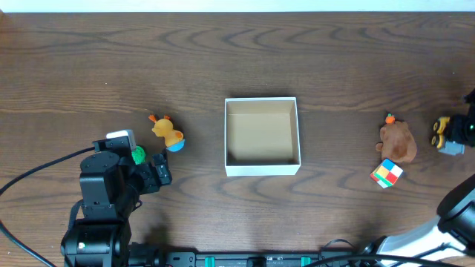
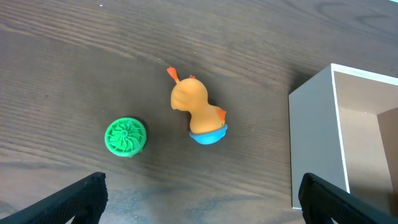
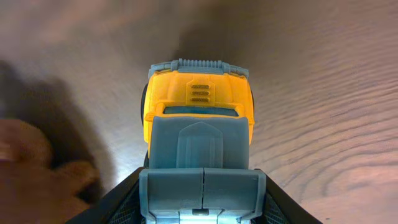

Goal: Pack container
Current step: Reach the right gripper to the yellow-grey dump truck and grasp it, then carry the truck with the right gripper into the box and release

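Observation:
The container [image 1: 262,168] is a square white-walled box with a brown inside, at the table's middle; its wall also shows in the left wrist view [image 2: 314,137]. An orange duck toy [image 1: 168,132] [image 2: 199,112] and a green ridged disc [image 1: 138,154] [image 2: 125,137] lie to its left. My left gripper [image 1: 152,174] [image 2: 202,202] is open and empty, just short of them. At the far right my right gripper [image 1: 466,132] [image 3: 202,208] is shut on the grey rear of a yellow and grey toy truck [image 1: 447,136] [image 3: 199,106].
A brown bear toy [image 1: 398,141] with an orange top lies left of the truck and shows blurred in the right wrist view [image 3: 25,168]. A multicoloured cube [image 1: 387,173] sits just in front of the bear. A black cable runs at the left front.

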`<state>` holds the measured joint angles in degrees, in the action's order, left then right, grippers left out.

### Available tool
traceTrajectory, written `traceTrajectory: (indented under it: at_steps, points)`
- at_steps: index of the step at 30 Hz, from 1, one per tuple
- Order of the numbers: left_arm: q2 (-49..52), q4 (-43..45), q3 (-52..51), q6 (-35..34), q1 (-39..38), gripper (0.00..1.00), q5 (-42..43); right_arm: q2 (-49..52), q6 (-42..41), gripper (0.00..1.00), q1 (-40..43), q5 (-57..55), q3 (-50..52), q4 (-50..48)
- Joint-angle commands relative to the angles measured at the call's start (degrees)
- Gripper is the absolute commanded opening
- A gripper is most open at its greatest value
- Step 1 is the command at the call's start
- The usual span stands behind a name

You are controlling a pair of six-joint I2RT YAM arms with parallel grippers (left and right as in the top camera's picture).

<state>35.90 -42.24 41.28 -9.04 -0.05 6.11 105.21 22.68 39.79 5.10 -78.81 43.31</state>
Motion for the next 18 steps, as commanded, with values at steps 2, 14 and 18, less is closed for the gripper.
traceTrajectory:
  at_steps: [2,14,18]
  points:
    - [0.07,-0.31,1.44,-0.26,0.15,0.98,0.76,-12.07,-8.50,0.01,-6.69,2.25,-1.07,-0.70]
    - [0.07,-2.38,1.44,-0.28,0.15,0.98,0.76,-30.97,-34.03,0.01,-45.68,-7.26,-1.07,6.78]
    - [0.07,-2.78,1.44,-0.28,0.15,0.98,0.76,-30.40,-42.88,0.01,-56.50,-7.54,-1.07,8.74]
